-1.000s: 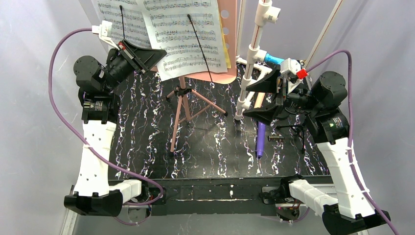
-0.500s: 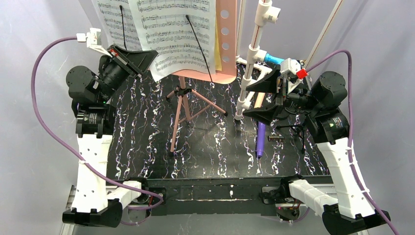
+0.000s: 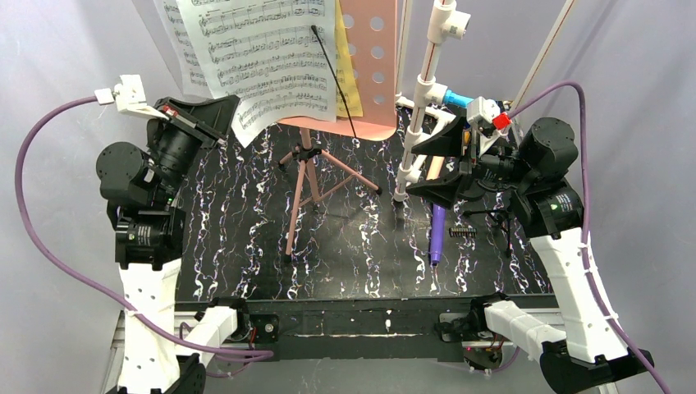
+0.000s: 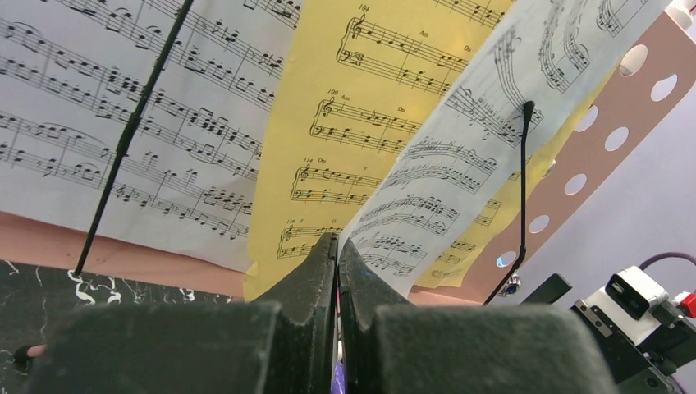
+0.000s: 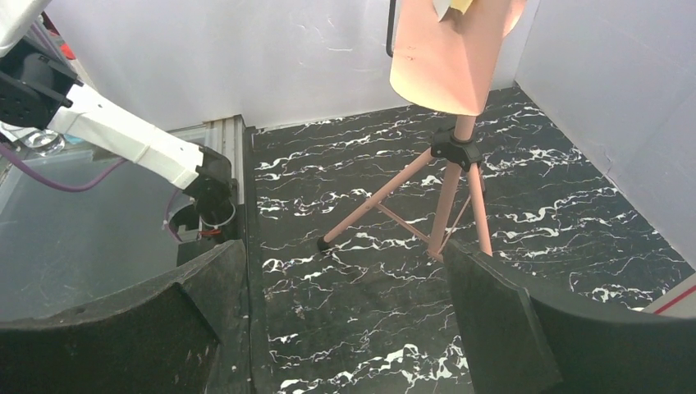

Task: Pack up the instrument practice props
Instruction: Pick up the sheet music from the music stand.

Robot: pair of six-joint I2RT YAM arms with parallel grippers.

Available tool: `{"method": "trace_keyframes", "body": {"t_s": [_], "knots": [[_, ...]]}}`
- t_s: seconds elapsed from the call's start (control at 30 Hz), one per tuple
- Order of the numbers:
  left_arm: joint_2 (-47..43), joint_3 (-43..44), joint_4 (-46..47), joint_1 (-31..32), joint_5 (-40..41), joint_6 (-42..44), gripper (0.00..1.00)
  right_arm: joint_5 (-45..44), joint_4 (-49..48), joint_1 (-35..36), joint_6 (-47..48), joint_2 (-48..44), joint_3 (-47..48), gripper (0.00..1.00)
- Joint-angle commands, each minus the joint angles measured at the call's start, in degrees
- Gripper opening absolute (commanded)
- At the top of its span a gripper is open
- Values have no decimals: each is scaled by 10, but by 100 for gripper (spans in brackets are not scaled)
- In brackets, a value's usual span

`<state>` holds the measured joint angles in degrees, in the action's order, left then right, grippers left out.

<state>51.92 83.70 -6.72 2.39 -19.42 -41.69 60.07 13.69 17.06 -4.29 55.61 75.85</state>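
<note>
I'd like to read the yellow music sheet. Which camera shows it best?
The left wrist view: the yellow sheet fills the middle, notes legible. The top view shows only a sliver beside white pages; the right wrist view, almost nothing.

Probably a robotics lab cell: plain white walls around black marbled table.

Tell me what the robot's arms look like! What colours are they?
The left arm and the right arm are white low down with chunky black joints higher up. The left gripper and the right gripper each have two black wedge-shaped fingers. A purple cable loops to a small white camera on each wrist.
</note>
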Motion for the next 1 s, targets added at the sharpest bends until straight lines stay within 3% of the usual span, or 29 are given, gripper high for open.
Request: {"method": "trace_keyframes", "body": {"t_s": [0.0, 0.37, 0.7, 0.97], "knots": [[-21, -1, -20, -2, 41, 21, 0, -5, 2, 3, 8, -2, 15, 100], [-138, -18, -119, -1, 151, 87, 0, -10, 26, 3, 23, -3, 18, 100], [-223, -46, -250, 23, 132, 100, 0, -20, 66, 2, 68, -11, 4, 100], [-319, -143, -356, 33, 146, 102, 0, -28, 81, 2, 92, -17, -22, 100]]}}
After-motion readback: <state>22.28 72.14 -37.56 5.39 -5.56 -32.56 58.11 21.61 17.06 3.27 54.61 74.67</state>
